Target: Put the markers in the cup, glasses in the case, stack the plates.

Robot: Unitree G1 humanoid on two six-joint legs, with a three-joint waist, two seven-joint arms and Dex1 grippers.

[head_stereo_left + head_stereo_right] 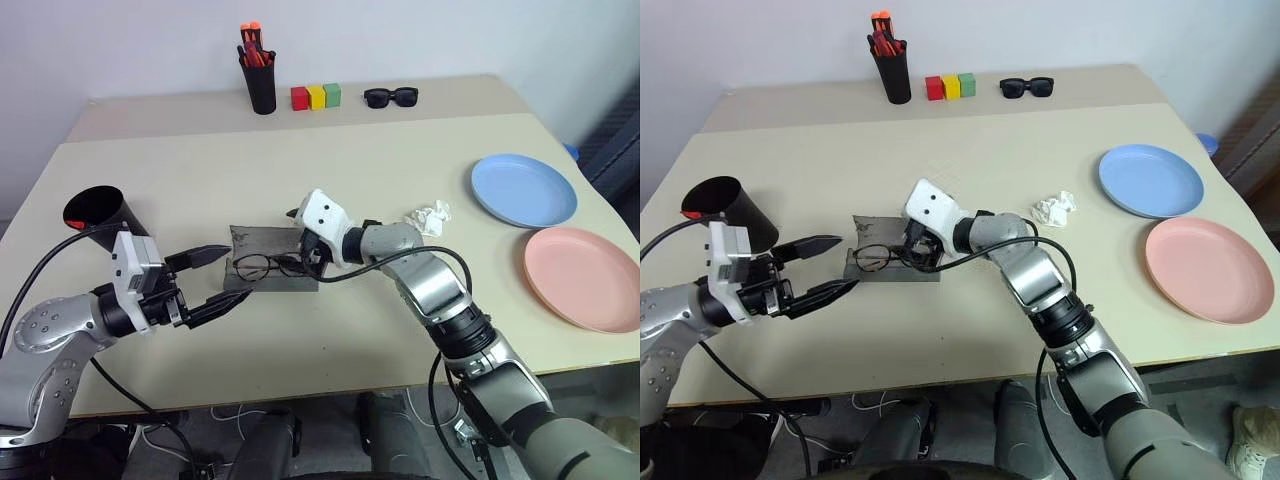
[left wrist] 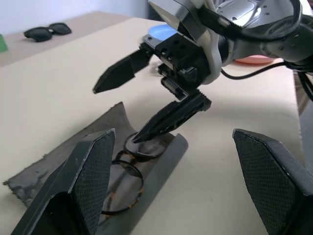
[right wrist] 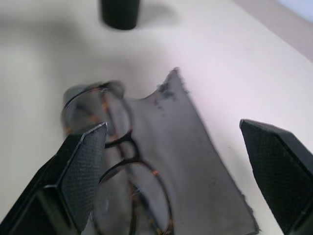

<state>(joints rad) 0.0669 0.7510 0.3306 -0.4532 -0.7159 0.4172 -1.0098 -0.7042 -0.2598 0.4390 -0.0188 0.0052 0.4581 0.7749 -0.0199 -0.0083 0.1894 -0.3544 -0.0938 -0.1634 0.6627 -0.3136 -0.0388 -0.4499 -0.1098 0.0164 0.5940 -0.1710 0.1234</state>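
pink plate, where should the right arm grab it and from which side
Judging by its pose, take the pink plate by its rim, at the near left edge facing the right gripper. It lies flat on the table and is shallow, so only the raised rim offers a hold. It lies apart from the blue plate, so that edge is free.

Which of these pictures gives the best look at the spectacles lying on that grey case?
The right wrist view: the glasses lie close up on the open grey case, both lenses visible. The left wrist view has them partly behind a finger. The two head views show them small, beside the right gripper.
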